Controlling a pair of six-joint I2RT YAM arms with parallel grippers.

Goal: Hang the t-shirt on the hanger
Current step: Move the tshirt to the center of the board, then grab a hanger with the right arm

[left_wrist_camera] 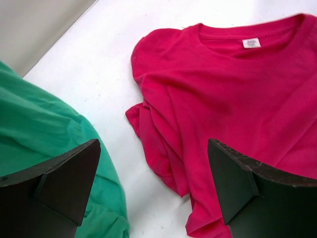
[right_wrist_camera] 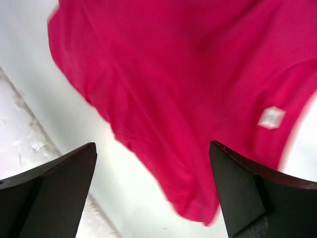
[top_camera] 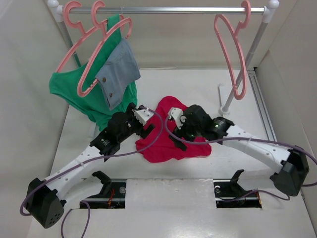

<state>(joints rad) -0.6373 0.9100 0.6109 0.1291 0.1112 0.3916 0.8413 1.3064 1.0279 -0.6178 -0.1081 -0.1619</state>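
A crimson t-shirt (top_camera: pixel 171 141) is seen lying crumpled on the white table (top_camera: pixel 198 84), between the two arms and just beside a green garment (top_camera: pixel 91 96) whose hem reaches the table. The left gripper (top_camera: pixel 142 115) is held above the shirt's left edge with its fingers (left_wrist_camera: pixel 74 173) spread wide and nothing gripped. In the left wrist view, the neck opening is turned towards the camera. A small white label (left_wrist_camera: pixel 251 43) is sewn inside the neck, and its print is too small to be read. The right gripper (top_camera: pixel 174 114) is likewise held open over the cloth, with its fingers (right_wrist_camera: pixel 237 183) well apart and empty. In the blurred right wrist view, the same label (right_wrist_camera: pixel 271 117) is shown only as a pale patch.

The empty salmon-pink hanger (top_camera: pixel 233 54) is hung by its hook at the right end of the metal rail (top_camera: pixel 168 9), well apart from the shirt. At the left end, the green garment and a grey-blue denim piece (top_camera: pixel 118 69) are carried on two other pink hangers (top_camera: pixel 74 49).
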